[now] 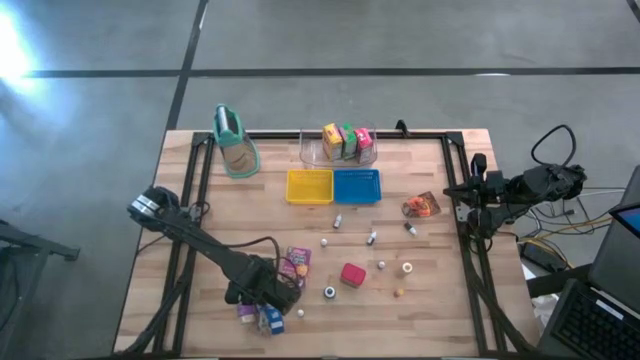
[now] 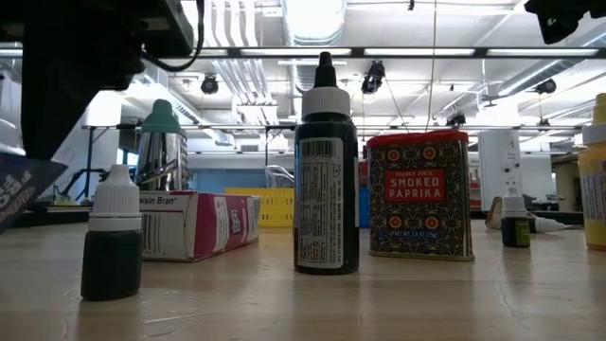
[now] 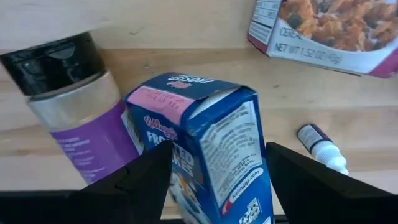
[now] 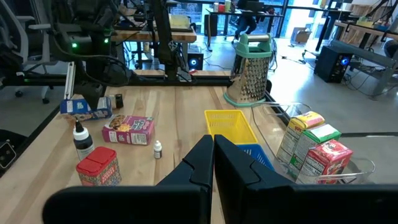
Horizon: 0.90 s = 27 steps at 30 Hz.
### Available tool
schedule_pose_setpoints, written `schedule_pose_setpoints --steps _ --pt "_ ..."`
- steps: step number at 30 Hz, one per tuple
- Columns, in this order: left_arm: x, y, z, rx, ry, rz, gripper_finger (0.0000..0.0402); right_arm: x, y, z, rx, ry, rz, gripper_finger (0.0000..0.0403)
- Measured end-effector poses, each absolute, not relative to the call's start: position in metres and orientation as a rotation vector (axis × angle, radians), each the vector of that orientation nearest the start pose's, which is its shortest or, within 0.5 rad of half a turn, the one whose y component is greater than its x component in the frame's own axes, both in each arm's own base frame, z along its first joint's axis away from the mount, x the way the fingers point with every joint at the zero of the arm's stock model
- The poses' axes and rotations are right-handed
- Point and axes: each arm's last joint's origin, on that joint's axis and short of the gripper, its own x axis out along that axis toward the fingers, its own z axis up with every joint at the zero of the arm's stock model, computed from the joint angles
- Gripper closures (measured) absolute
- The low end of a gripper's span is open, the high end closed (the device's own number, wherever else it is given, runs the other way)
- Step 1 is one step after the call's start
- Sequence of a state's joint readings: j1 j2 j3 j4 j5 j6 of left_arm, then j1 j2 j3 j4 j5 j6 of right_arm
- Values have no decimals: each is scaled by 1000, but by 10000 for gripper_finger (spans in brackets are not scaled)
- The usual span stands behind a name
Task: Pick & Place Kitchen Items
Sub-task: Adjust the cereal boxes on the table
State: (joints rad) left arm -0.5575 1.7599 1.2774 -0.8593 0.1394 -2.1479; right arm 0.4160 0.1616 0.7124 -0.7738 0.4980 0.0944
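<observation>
While you had the left gripper (image 3: pixel 214 163) low at the near left of the tabletop (image 1: pixel 430 310), its jaws stood apart on either side of a blue Frosted Flakes carton (image 3: pixel 211 149), not visibly pressing it; the carton sat beside a purple-labelled spice jar (image 3: pixel 81 106).

Done so far, by my reading: three cartons, yellow, green and pink (image 1: pixel 347 141), stood in the clear bin (image 1: pixel 310 152) at the far edge. The yellow tray (image 1: pixel 309 186) and blue tray (image 1: pixel 357 185) looked bare.

Left to do: the pink cereal carton (image 1: pixel 296 264), the red paprika tin (image 1: pixel 352 275), the orange pouch (image 1: pixel 421 206) and several small dropper bottles (image 1: pixel 372 238) lay loose mid-table.

Your right gripper (image 4: pixel 213 163) waited above the right side of the table, jaws together.
</observation>
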Motion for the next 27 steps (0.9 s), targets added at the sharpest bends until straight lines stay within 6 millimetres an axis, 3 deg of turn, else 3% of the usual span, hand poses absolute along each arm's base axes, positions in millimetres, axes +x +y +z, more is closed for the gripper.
schedule_pose_setpoints --steps 27 --pt "278 -187 218 -1427 1389 997 146 31 -1 305 -4 196 -91 394"
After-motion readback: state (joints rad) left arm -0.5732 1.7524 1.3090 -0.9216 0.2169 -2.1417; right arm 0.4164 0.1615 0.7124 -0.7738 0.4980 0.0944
